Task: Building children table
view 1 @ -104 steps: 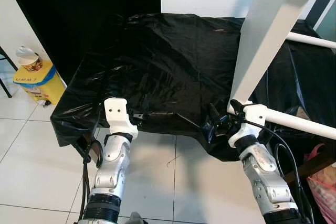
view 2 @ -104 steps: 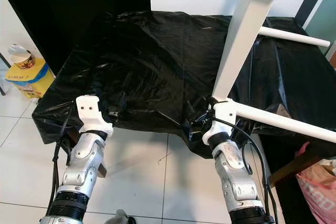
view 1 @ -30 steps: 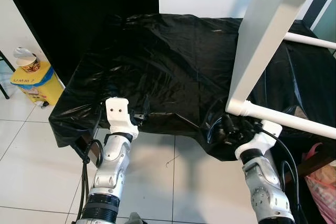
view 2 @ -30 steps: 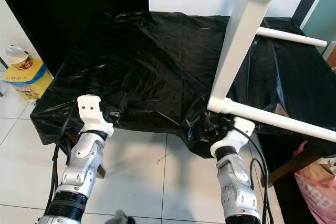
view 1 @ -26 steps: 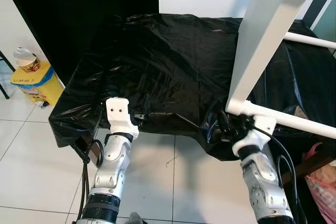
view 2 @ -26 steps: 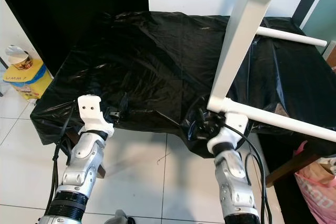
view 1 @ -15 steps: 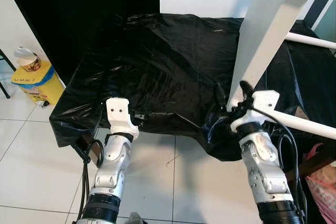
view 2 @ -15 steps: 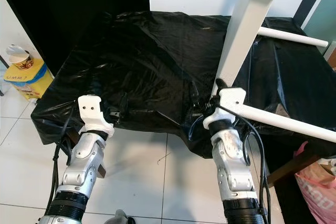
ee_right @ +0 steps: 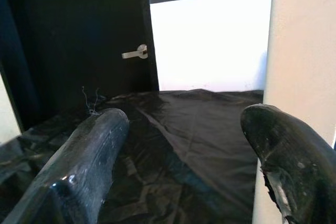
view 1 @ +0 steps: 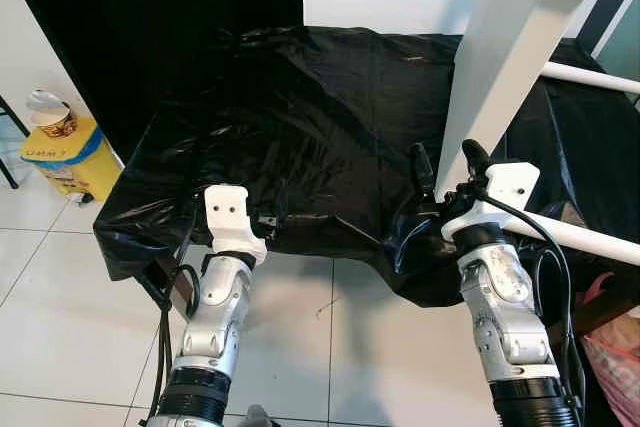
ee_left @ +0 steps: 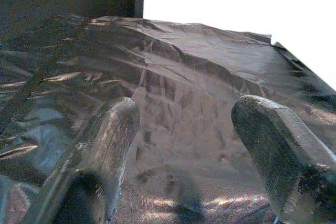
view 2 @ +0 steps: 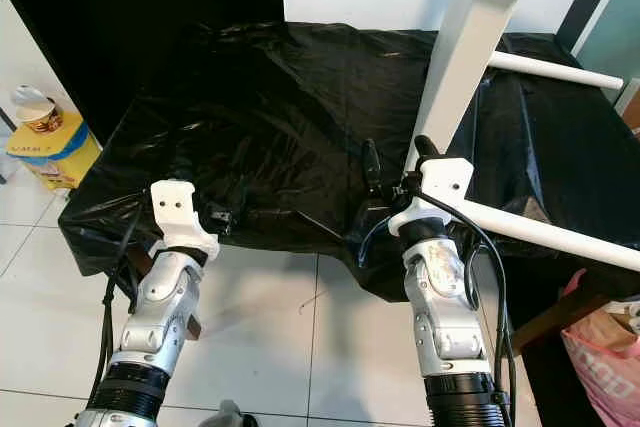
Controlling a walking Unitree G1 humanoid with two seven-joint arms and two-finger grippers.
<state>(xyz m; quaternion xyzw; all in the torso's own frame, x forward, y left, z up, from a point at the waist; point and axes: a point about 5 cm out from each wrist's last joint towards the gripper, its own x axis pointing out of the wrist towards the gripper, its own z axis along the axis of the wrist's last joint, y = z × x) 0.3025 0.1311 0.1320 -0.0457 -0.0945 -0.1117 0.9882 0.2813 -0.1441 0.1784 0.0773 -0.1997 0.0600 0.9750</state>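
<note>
A white table frame stands on the black plastic-covered table. Its thick white leg slants up to the top right. A round white rail runs right from its lower end, and a second rail lies farther back. My right gripper is open and points up at the leg's lower end. In the right wrist view the leg lies just outside one finger, with nothing between the fingers. My left gripper is open, low at the table's front edge, over bare plastic.
On the tiled floor at the left stands a yellow box with a cup on it. A pink bag sits at the lower right. Behind the table are a black door with a handle and a white wall.
My right gripper has risen from under the rail joint to beside the leg's lower end, and its fingers now point upward. The left arm has barely moved.
</note>
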